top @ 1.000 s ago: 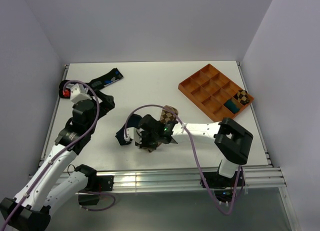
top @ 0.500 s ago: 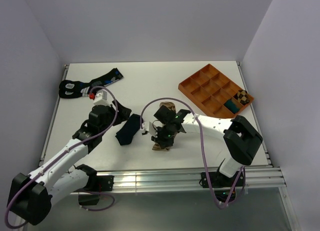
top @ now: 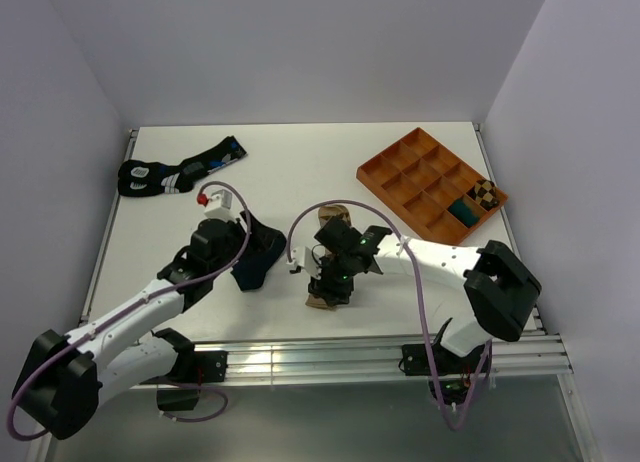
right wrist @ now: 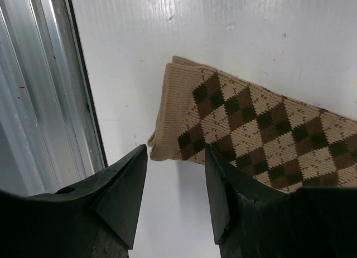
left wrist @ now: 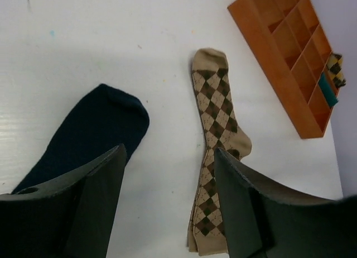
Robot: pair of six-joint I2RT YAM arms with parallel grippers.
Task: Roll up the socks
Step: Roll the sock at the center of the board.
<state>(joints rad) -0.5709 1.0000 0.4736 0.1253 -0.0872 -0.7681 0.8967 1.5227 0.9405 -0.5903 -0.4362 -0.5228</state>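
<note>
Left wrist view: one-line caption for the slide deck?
Open left end effector hovers above the table between the navy sock and the flat-lying tan argyle sock, orange divided tray beyond.

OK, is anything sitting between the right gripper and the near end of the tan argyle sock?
Nothing visible. The right gripper hangs open just above the ribbed end of the tan argyle sock, with only bare table around that end. The navy sock lies apart from it, on the left arm's side.
</note>
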